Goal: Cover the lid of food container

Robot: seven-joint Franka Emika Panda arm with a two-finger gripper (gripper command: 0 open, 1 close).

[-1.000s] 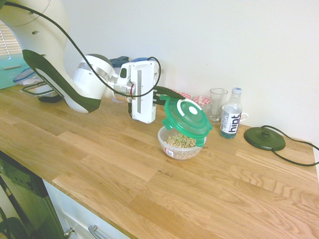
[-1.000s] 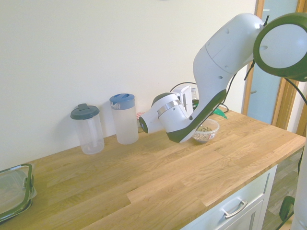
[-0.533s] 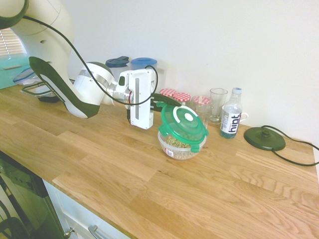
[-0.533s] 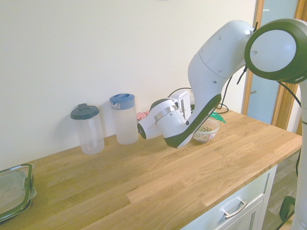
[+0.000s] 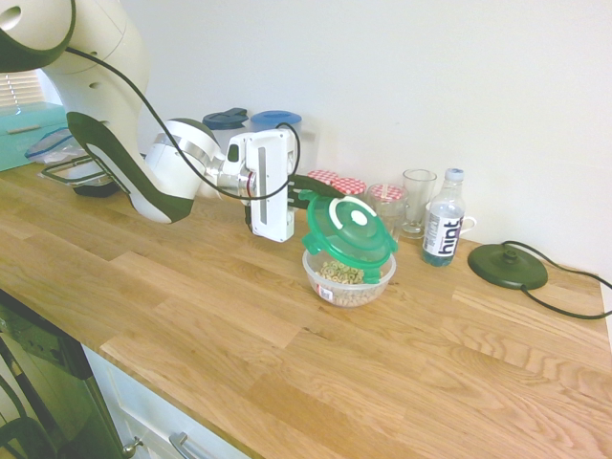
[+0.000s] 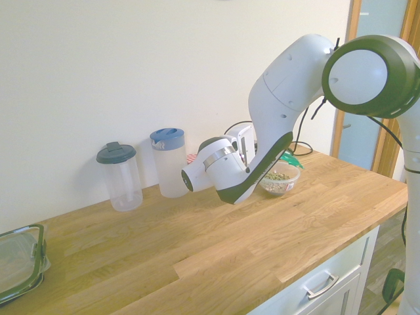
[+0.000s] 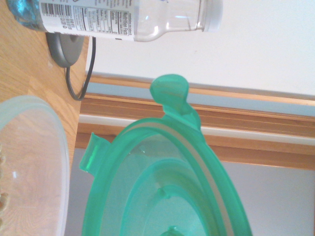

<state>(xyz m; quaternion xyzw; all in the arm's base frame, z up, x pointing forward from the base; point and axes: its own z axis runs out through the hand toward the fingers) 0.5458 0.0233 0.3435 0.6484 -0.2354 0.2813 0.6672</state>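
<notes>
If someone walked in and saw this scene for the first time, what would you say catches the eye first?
The bright green lid stands out, held tilted by the gripper just above the clear food container of cereal at mid-counter. Next comes the big white arm reaching level across the wooden worktop. Behind stand a water bottle and red-checked jars by the wall.
</notes>
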